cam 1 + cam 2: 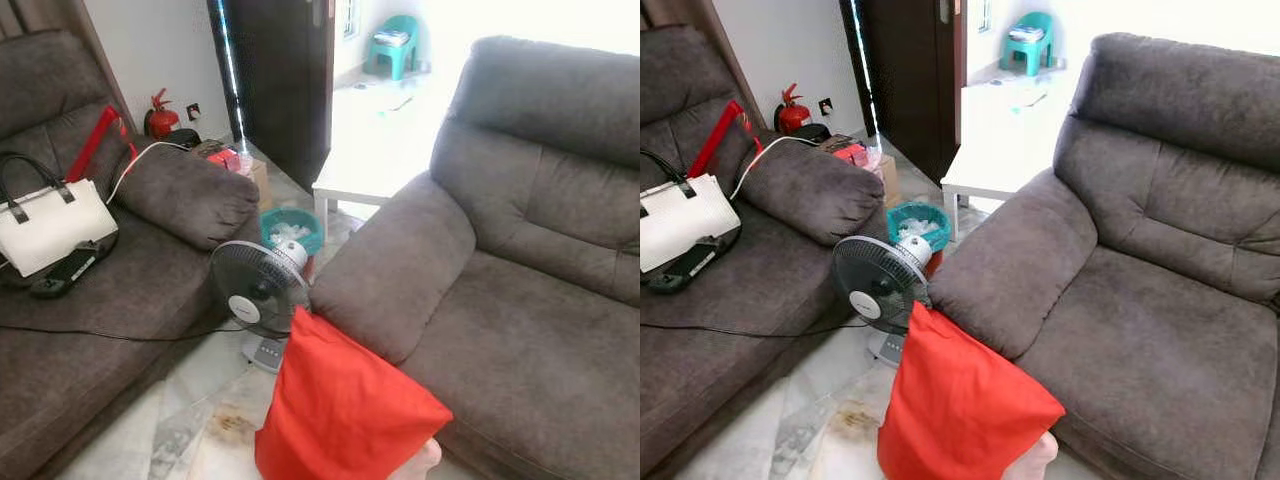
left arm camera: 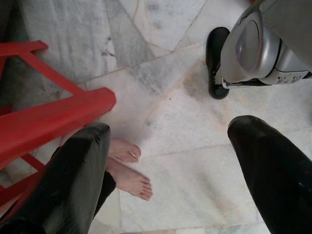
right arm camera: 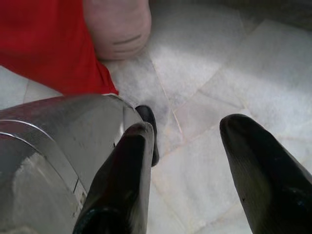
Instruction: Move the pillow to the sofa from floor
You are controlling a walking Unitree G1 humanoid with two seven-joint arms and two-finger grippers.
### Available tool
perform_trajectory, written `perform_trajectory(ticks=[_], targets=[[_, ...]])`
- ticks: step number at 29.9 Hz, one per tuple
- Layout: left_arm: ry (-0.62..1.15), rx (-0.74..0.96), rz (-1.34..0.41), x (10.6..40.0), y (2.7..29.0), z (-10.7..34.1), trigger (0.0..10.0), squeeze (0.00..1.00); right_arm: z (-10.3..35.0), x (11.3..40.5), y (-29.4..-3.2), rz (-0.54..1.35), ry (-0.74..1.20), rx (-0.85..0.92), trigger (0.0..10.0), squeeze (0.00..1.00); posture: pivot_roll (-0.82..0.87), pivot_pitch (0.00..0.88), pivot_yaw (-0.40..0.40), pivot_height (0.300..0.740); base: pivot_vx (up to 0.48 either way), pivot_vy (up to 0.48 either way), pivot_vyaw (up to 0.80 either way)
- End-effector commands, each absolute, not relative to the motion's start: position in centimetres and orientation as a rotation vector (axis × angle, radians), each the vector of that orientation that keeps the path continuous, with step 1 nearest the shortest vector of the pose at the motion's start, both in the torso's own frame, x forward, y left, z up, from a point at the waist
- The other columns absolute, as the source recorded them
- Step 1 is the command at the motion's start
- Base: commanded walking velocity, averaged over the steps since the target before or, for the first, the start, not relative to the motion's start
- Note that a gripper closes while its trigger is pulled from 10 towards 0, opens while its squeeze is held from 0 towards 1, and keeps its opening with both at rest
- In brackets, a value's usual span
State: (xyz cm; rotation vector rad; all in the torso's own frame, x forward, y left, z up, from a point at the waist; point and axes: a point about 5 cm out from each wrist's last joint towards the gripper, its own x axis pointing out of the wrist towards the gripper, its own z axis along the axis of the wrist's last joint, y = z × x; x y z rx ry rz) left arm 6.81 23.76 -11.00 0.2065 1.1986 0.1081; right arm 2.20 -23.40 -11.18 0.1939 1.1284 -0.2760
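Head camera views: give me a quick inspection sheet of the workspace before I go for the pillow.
Surface: marble floor, stained near the pillow.
Job's things: red pillow upright on the floor, leaning against the right sofa; a pink plush toy's paw beside it.
Clutter: fan, teal basket, white handbag on the left sofa.
Grippers: left gripper and right gripper open, empty, above the floor.
Cables: black cable across the left sofa.
Surroundings: white table, fire extinguisher.

Two grey sofas, one red pillow (six o'clock), one fan, one white handbag, one fire extinguisher.
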Motion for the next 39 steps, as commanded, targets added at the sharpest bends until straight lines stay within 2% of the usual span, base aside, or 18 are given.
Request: perform_trajectory(ticks=[1, 8, 19, 27, 39], targets=[[1.22, 0.213, 0.108, 6.27, 24.03, -11.04, 10.0, 0.0, -11.24, 1.68, -23.31, -0.279, 1.144, 0.196, 10.0, 0.0, 0.09, 0.0, -0.013, 0.74, 0.0, -0.296, 0.0], [1.219, 0.213, 0.107, 6.26, 24.02, -11.04, 10.0, 0.0, -11.23, 1.68, -23.31, -0.279, 1.142, 0.199, 10.0, 0.0, 0.09, 0.0, -0.012, 0.74, 0.0, -0.298, 0.63], [1.221, 0.213, 0.107, 6.2, 23.98, -11.06, 10.0, 0.0, -11.23, 1.64, -23.35, -0.278, 1.145, 0.195, 10.0, 0.0, 0.09, 0.0, -0.013, 0.74, 0.0, -0.299, 0.0], [1.22, 0.213, 0.107, 6.22, 23.96, -11.06, 10.0, 0.0, -11.24, 1.63, -23.33, -0.289, 1.14, 0.207, 10.0, 0.0, 0.09, 0.0, -0.013, 0.74, 0.0, -0.292, 0.57], [1.214, 0.208, 0.118, 6.31, 24.03, -11.03, 10.0, 0.0, -11.21, 1.7, -23.32, -0.276, 1.137, 0.196, 10.0, 0.0, 0.09, 0.002, -0.012, 0.74, 0.0, 0.0, 0.07]])
